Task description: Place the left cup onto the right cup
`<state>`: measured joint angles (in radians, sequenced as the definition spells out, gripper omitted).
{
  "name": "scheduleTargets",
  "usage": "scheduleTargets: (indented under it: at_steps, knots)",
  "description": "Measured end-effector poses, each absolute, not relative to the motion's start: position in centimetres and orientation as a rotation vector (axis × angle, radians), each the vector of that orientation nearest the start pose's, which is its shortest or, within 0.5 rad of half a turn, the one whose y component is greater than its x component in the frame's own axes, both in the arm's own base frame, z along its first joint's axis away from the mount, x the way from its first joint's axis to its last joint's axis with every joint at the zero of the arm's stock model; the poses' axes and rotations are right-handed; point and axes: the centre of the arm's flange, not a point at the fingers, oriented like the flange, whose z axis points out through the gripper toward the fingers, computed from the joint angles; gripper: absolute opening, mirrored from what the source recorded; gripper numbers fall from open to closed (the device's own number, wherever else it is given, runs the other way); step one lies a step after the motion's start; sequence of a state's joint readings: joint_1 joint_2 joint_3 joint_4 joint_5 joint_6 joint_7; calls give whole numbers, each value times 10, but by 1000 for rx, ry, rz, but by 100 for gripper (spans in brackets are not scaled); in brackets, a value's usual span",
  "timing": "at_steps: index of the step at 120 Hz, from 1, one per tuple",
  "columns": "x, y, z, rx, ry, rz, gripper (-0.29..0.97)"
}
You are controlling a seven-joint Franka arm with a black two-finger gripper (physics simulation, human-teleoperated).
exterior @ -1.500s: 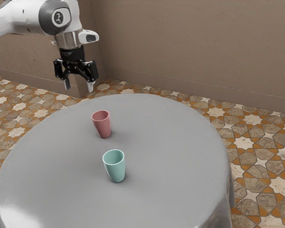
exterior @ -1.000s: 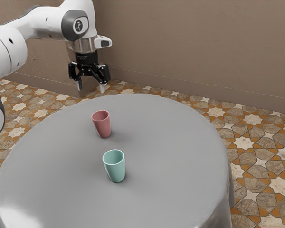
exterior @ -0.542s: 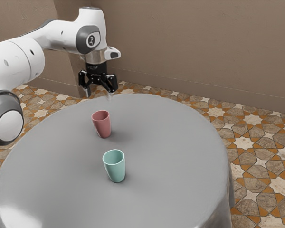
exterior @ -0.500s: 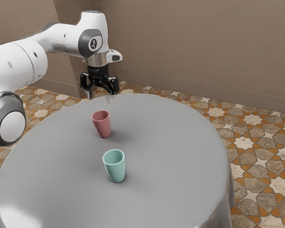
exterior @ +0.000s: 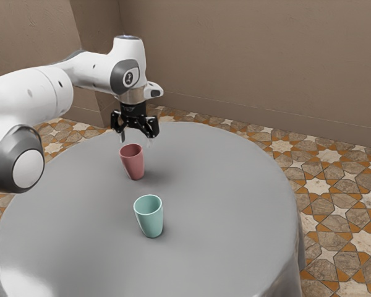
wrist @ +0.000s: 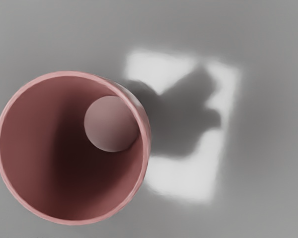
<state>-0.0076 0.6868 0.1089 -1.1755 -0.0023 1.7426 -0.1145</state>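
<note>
Pink tapered cup [exterior: 132,162]: smooth-walled, upright, mouth open upward; stands on the far half of the round grey table [exterior: 235,204], toward the exterior view's left. The wrist view looks straight down into it [wrist: 49,163], showing a paler round bottom inside and nothing in it.

Black two-finger gripper [exterior: 136,138]: pointing down, directly over the pink cup, fingertips just above its rim and apart from it. Fingers spread wide, released, holding nothing.

White seven-joint arm [exterior: 62,86]: enters from the exterior view's left and bends down to the gripper.

Teal tapered cup [exterior: 148,216]: same shape, upright, empty side up; nearer the camera than the pink cup and slightly to the exterior view's right, well apart from it and from the gripper.

Grey tabletop in the wrist view [wrist: 268,59]: carries a bright rectangular patch beside the pink cup, crossed by a dark shadow [wrist: 184,124].

Surroundings: floor of orange and beige star-patterned tiles [exterior: 334,185]; plain brown wall [exterior: 266,55] behind the table.
</note>
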Motion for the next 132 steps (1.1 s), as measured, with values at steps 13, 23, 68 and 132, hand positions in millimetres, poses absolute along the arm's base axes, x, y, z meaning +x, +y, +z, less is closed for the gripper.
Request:
scheduleTargets:
  at_steps: [13,23,68,132]
  knots:
    - [731,54,372,-3053,-301,160,68]
    - [735,55,369,-3053,-299,127,68]
    - [742,52,351,-3055,-290,86,68]
    - [731,51,296,-3050,-300,191,67]
